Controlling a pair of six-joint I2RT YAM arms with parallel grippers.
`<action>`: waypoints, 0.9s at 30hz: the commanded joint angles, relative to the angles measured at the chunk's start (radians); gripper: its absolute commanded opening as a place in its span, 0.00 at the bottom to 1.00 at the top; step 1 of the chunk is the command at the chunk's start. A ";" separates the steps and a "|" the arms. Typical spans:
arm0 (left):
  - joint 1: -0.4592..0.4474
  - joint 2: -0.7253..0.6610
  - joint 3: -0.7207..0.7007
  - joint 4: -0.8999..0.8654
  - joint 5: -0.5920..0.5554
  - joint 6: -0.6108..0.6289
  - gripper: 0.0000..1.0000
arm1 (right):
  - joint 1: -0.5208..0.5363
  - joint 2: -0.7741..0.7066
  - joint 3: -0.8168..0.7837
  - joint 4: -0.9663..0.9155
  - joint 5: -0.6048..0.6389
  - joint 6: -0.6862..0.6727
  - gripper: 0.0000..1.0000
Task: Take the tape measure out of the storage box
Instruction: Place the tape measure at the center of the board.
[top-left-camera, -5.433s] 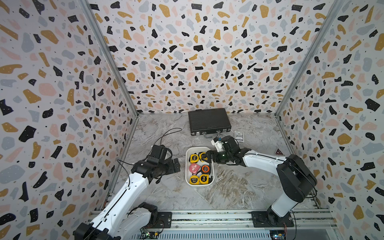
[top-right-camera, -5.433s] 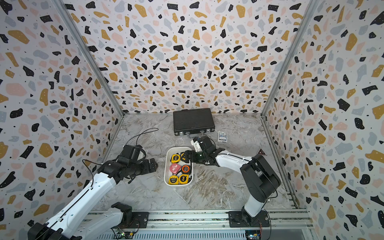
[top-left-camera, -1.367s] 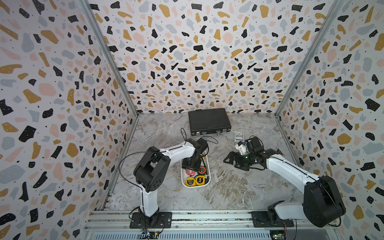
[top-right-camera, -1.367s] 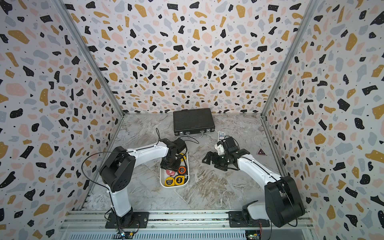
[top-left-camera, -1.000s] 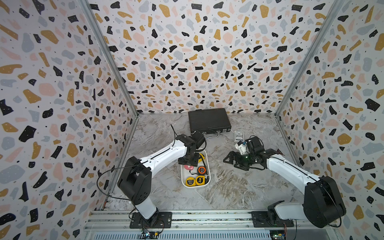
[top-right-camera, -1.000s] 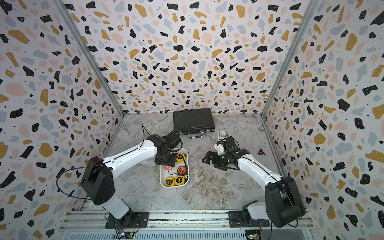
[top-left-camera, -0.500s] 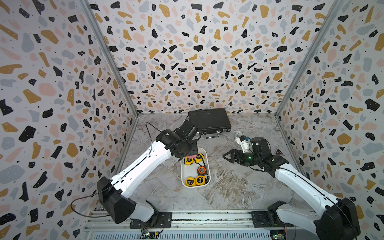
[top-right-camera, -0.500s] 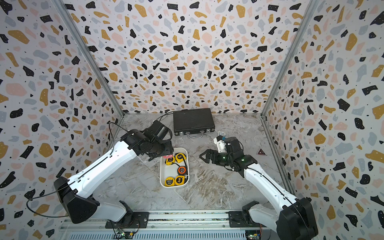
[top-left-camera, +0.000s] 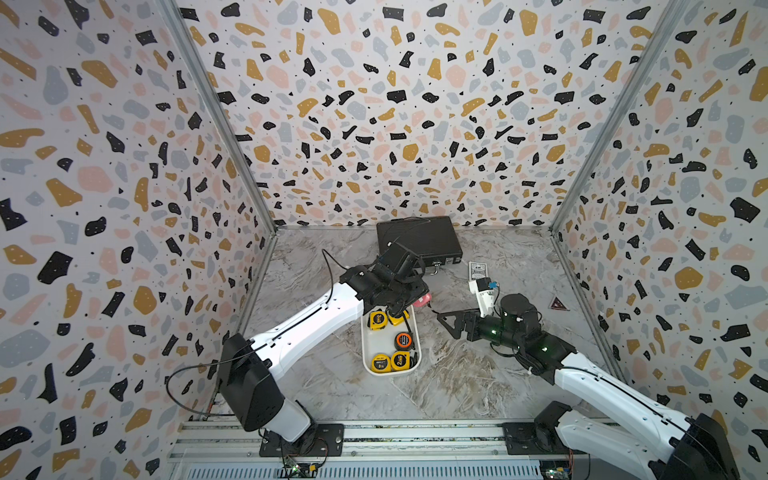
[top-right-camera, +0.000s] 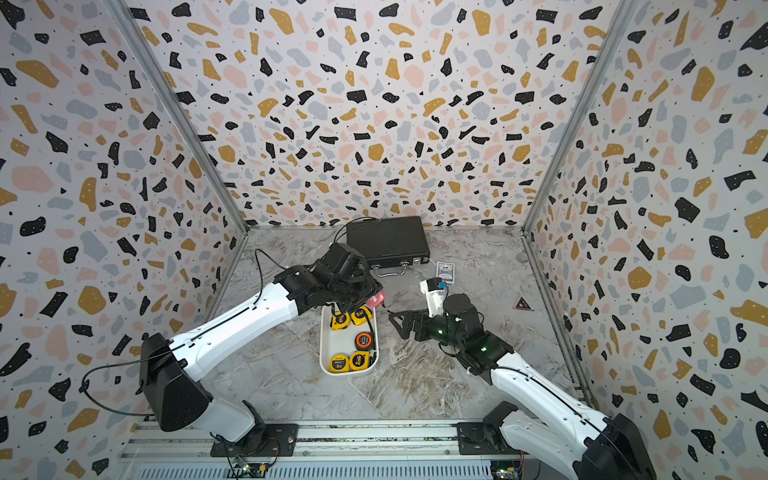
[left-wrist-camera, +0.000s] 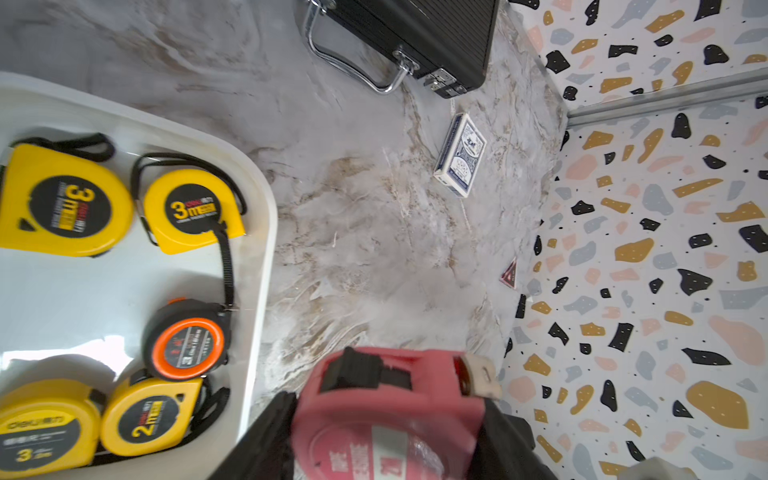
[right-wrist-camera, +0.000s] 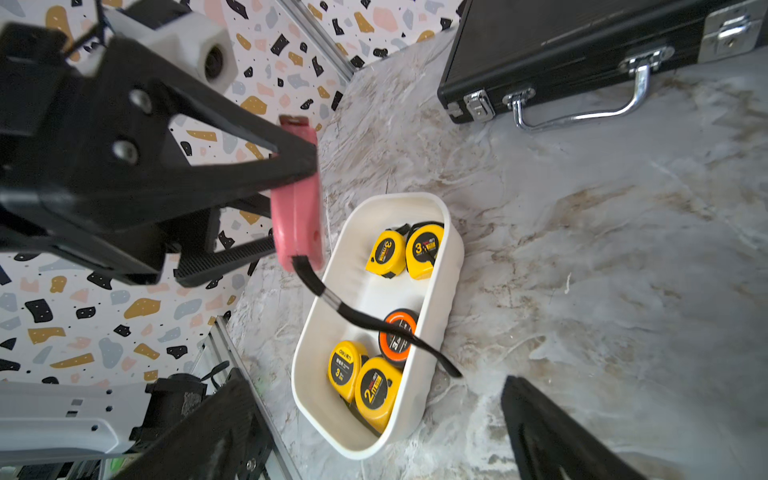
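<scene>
Left fingers (right-wrist-camera: 232, 174) clamp the pink tape (left-wrist-camera: 386, 419) just outside the box's (right-wrist-camera: 455, 257) far right corner; right gripper (top-left-camera: 449, 326) gapes over open floor (top-left-camera: 465, 374) beside it.

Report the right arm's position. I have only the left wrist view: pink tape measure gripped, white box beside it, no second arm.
Observer: The right gripper hovers wide open over the table, to the right of the storage box, holding nothing.
Operator: Describe the pink tape's strap.
Observer: A black strap dangles loose from the pink tape measure. In the right wrist view it crosses in front of the box opening.
Operator: Confirm the tape's height.
Observer: The left gripper holds it in the air, well above the box rim.
</scene>
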 joint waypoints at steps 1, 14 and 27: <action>-0.017 -0.001 0.011 0.100 0.033 -0.081 0.00 | 0.007 0.017 0.020 0.107 0.047 -0.027 0.99; -0.058 0.025 0.025 0.120 0.082 -0.128 0.00 | 0.010 0.103 0.065 0.182 0.051 -0.051 0.87; -0.064 0.014 0.009 0.149 0.125 -0.143 0.00 | 0.009 0.134 0.070 0.220 0.041 -0.045 0.40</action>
